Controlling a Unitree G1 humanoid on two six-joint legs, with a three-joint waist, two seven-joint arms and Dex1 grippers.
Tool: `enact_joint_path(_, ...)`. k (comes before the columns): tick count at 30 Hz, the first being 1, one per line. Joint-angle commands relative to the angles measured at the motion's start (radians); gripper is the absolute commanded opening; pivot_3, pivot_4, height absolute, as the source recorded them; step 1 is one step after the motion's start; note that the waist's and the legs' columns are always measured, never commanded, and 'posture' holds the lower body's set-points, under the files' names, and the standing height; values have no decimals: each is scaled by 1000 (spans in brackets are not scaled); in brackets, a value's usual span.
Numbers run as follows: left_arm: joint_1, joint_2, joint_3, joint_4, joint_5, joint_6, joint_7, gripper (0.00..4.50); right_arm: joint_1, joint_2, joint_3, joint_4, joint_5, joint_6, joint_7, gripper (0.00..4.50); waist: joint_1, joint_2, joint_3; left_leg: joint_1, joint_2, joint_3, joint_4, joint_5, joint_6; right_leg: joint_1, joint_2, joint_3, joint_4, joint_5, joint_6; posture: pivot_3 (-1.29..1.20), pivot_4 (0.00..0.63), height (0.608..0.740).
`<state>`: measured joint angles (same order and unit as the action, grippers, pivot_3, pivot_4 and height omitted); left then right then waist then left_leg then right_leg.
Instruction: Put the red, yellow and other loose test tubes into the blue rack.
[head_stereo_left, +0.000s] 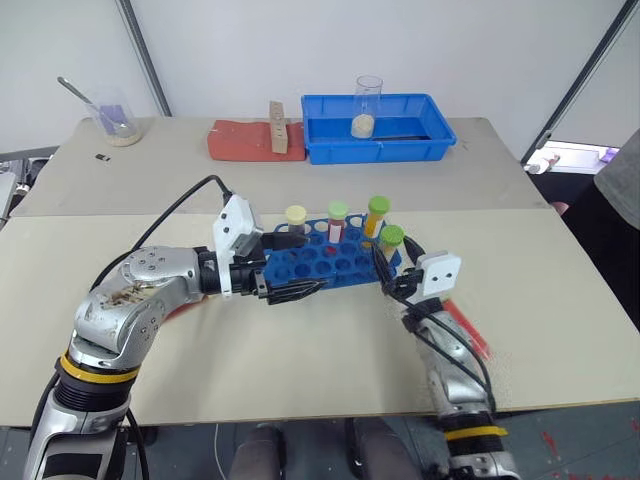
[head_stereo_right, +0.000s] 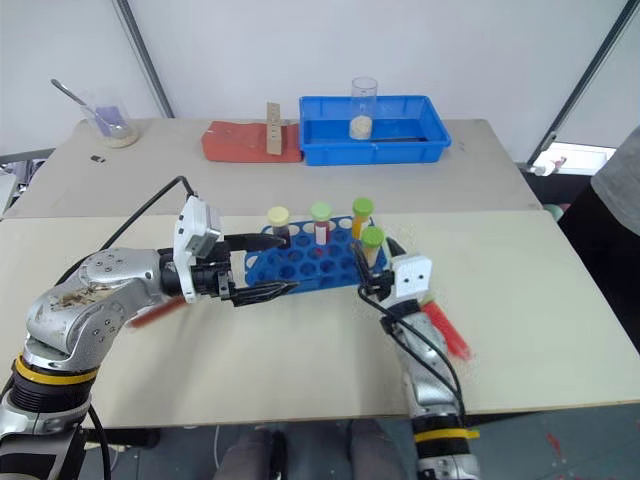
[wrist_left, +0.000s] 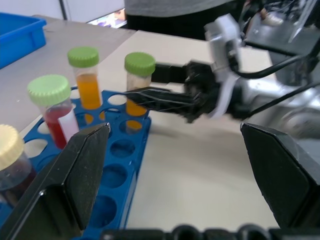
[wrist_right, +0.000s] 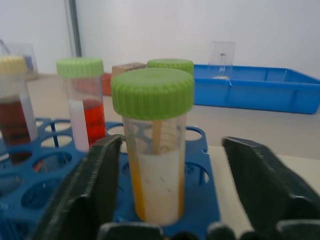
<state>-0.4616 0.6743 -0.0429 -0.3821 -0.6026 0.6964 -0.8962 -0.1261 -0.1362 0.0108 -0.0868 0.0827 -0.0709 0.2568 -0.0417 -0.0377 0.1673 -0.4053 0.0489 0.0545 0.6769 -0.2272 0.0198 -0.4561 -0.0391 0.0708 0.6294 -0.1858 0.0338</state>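
Observation:
The blue rack (head_stereo_left: 335, 262) stands mid-table with several capped tubes upright in its holes. They are a dark red-brown tube with a pale-yellow cap (head_stereo_left: 296, 220), a bright red tube with a green cap (head_stereo_left: 337, 218), a yellow-orange tube with a green cap (head_stereo_left: 376, 212), and a labelled yellowish tube with a green cap (wrist_right: 154, 165) at the near right corner. My right gripper (wrist_right: 170, 150) is open, its fingers standing apart on either side of that corner tube. My left gripper (head_stereo_left: 298, 266) is open at the rack's left end, holding nothing.
A larger blue bin (head_stereo_left: 330, 140) with a clear beaker (head_stereo_left: 367, 105) sits at the table's back. Beside it lie a red pad (head_stereo_left: 235, 142) and a wooden block (head_stereo_left: 277, 125). A beaker with a spoon (head_stereo_left: 115, 120) stands far left. A red strip (head_stereo_left: 467, 330) lies by my right arm.

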Motion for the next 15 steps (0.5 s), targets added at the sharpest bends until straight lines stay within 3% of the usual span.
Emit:
enact_joint_path(1, 9, 16, -9, -48, 28, -23, 4, 4500, 71, -80, -10, -255, 21, 175, 34, 3695, 0, 0, 0, 0, 0, 0, 0, 0, 0, 0, 0, 0, 0, 0, 0, 0, 150, 740)
enact_joint_path(2, 13, 19, -12, -55, 34, -24, 3, 4500, 94, -107, -22, -320, 42, 236, 45, 3695, 0, 0, 0, 0, 0, 0, 0, 0, 0, 0, 0, 0, 0, -1, 0, 0, 150, 740)
enact_joint_path(5, 43, 49, -18, -68, 53, -71, -51, 4500, 143, -265, -80, -607, 76, 669, 63, 3695, -2, 0, 0, 0, 0, 1, 0, 0, 0, 0, 0, 0, 0, -1, 0, 0, 150, 740)
enact_joint_path(8, 60, 68, -24, -70, 69, -101, -81, 4500, 127, -402, -139, -735, 169, 927, 126, 3695, 1, 0, 0, 1, 0, 1, 1, 0, 0, 0, 0, 0, 0, -4, -4, 0, 150, 740)
enact_joint_path(12, 107, 111, -43, -84, 77, -163, -173, 4500, -20, -628, -202, -739, 306, 1330, 239, 3695, -1, 0, 0, 2, 0, 1, 1, 0, 0, 0, 0, 0, 0, -5, -6, 0, 150, 740)
enact_joint_path(15, 119, 107, -53, -90, 73, -174, -190, 4500, -111, -695, -192, -678, 355, 1494, 265, 3695, 3, -1, 0, 1, 0, 0, 1, 0, 0, 0, 0, 0, -1, -5, -7, 0, 150, 740)
